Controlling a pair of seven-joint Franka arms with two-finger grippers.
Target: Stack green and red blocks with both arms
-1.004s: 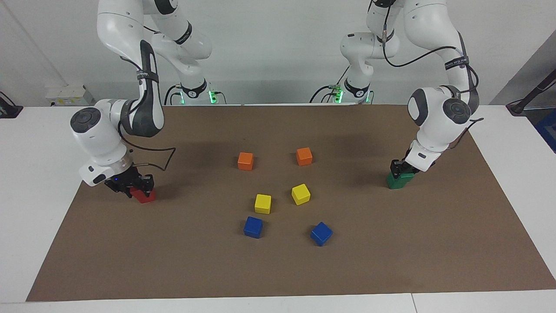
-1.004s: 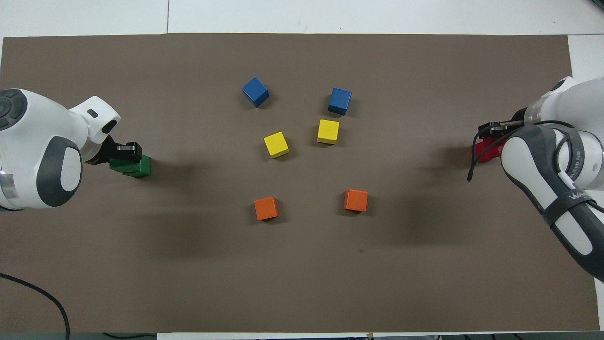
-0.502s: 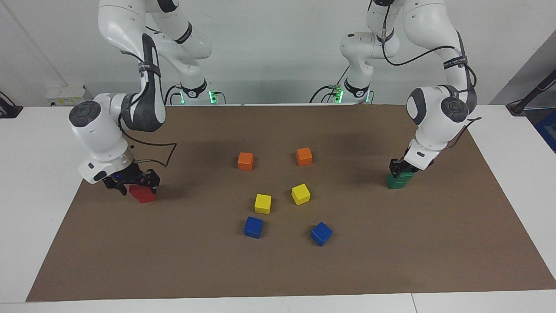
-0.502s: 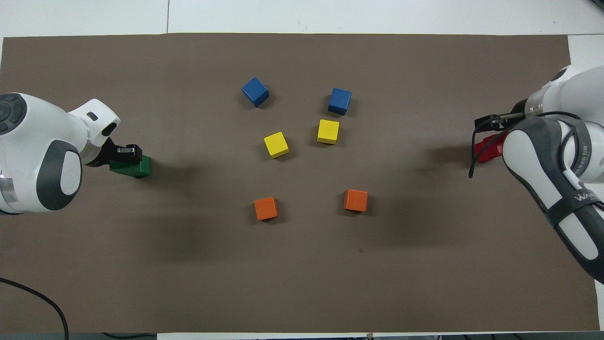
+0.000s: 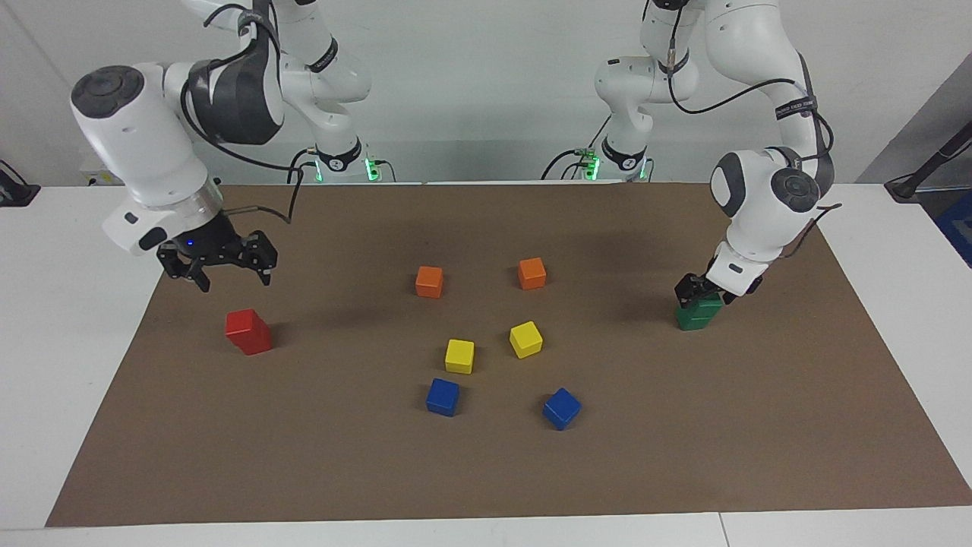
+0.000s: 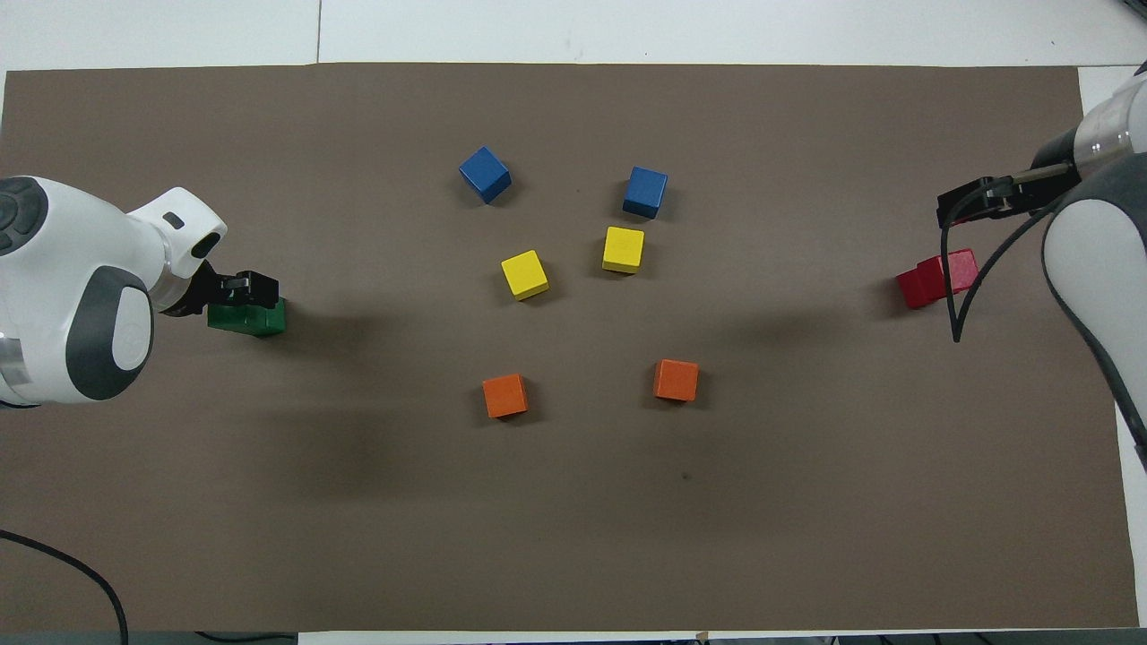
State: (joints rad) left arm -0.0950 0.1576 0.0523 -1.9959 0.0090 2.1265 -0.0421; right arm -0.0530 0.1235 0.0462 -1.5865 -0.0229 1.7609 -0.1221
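Note:
Two red blocks [image 5: 248, 331] [image 6: 936, 278] stand one on the other near the right arm's end of the brown mat, the upper one slightly askew. My right gripper [image 5: 234, 282] [image 6: 959, 204] hangs open and empty in the air above them, clear of the stack. The green blocks [image 5: 699, 313] [image 6: 251, 318] are stacked near the left arm's end. My left gripper [image 5: 697, 292] [image 6: 244, 288] sits right at the top of the green stack, and it hides part of the upper block.
In the middle of the mat [image 5: 486, 471] lie two orange cubes [image 5: 429, 281] [image 5: 531, 273], two yellow cubes [image 5: 459, 355] [image 5: 525, 339] and two blue cubes [image 5: 443, 396] [image 5: 562, 408]. A black cable [image 6: 963, 296] dangles from the right arm beside the red stack.
My right gripper has opened, let go of the top red block and risen well above the stack. My left gripper has lifted only slightly at the green stack.

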